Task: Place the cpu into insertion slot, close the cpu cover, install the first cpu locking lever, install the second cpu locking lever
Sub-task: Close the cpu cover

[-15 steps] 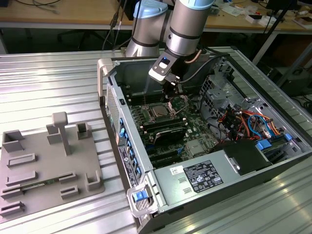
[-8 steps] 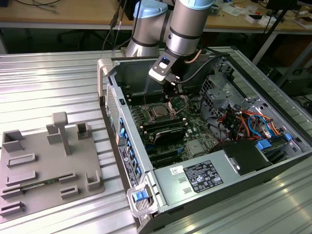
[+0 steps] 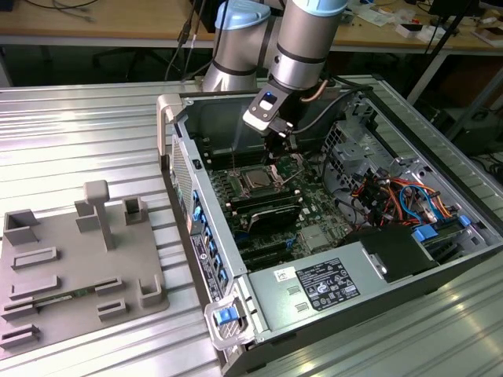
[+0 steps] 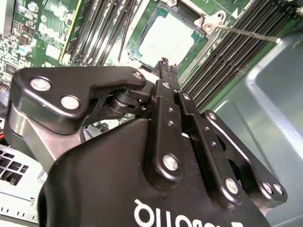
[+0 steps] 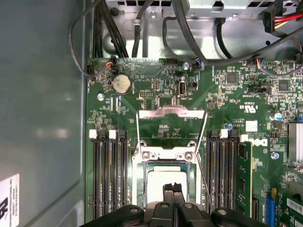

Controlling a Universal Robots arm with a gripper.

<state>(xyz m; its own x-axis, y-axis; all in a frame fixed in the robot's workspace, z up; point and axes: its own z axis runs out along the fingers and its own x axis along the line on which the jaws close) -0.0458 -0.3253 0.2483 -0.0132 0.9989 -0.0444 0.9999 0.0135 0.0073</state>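
Observation:
The cpu [image 5: 158, 182] lies flat in its socket on the green motherboard, its silver-grey top showing in both wrist views [image 4: 165, 40] and in the exterior view [image 3: 255, 181]. The cpu cover [image 5: 171, 112], a thin silvery frame, stands swung open off the socket's far edge. A thin locking lever rod [image 5: 202, 172] [image 4: 246, 34] sticks up free beside the socket. My gripper [image 5: 173, 187] [image 4: 165, 64] [image 3: 279, 143] hangs just above the cpu's near edge, fingers shut together with nothing between them.
Black memory slots [image 5: 109, 175] [image 5: 222, 175] flank the socket on both sides. Cable bundles [image 5: 142, 28] hang past the board's far edge, and the case wall [image 5: 42, 118] rises close by. A grey fixture plate [image 3: 78, 267] lies at the exterior view's left.

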